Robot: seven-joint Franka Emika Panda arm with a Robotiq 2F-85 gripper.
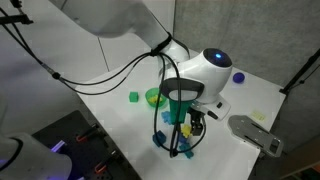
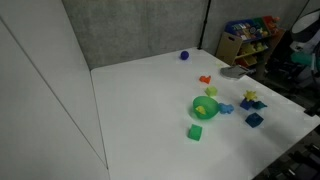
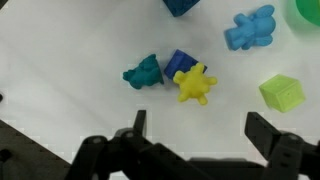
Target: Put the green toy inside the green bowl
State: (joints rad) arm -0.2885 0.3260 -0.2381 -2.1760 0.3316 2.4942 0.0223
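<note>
White table (image 2: 140, 110) under even light — a grey wall (image 2: 130, 30) along its far edge, a white panel (image 2: 35, 90) beside it, a shelf (image 2: 248, 42) beyond one far corner

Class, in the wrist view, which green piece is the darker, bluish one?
The green toy, leftmost in the cluster beside the blue block and yellow toy. The cube to its right is a lighter yellow-green.

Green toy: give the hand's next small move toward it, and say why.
Probably shift the open hand sideways until the green toy sits centred between its fingers. In the wrist view the toy lies off toward one finger, close beside a blue block and a yellow toy.
</note>
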